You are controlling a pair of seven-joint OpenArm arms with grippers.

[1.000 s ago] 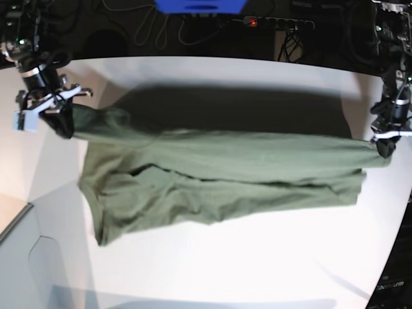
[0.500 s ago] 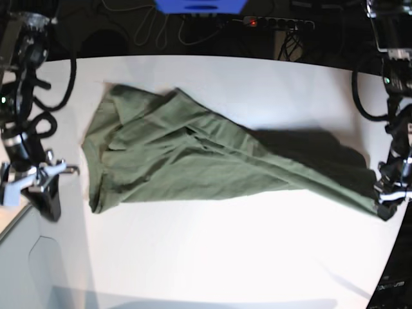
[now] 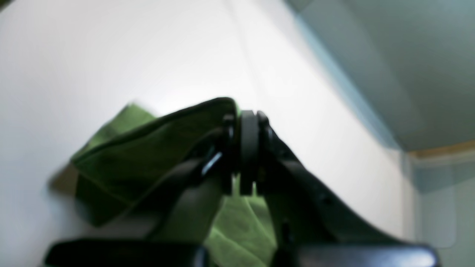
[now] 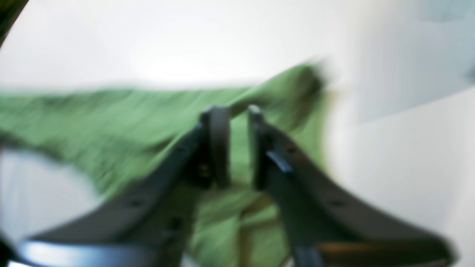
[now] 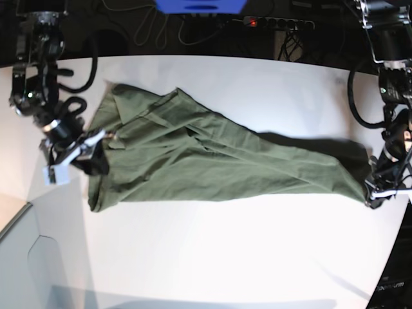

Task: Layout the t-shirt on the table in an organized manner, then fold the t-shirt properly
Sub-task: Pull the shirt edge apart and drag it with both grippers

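The olive-green t-shirt (image 5: 212,161) lies bunched and wrinkled on the white table (image 5: 225,257), wide at the left and narrowing to a point at the right. My left gripper (image 5: 376,196) is at that right tip, shut on the fabric. The left wrist view shows its fingertips (image 3: 248,115) pressed together with the t-shirt (image 3: 141,155) pinched between them. My right gripper (image 5: 96,158) is at the shirt's left edge. In the blurred right wrist view, its jaws (image 4: 237,115) stand apart with the t-shirt (image 4: 92,111) behind the gap.
A power strip (image 5: 277,22), cables and a blue object (image 5: 199,5) lie beyond the table's far edge. The table's curved edge runs close to my left gripper on the right. A grey surface (image 5: 26,257) lies off the table's front left.
Earlier both grippers held the shirt stretched out. The right let go, swung away, then came back to the shirt's left edge with jaws parted. The left moved its corner.
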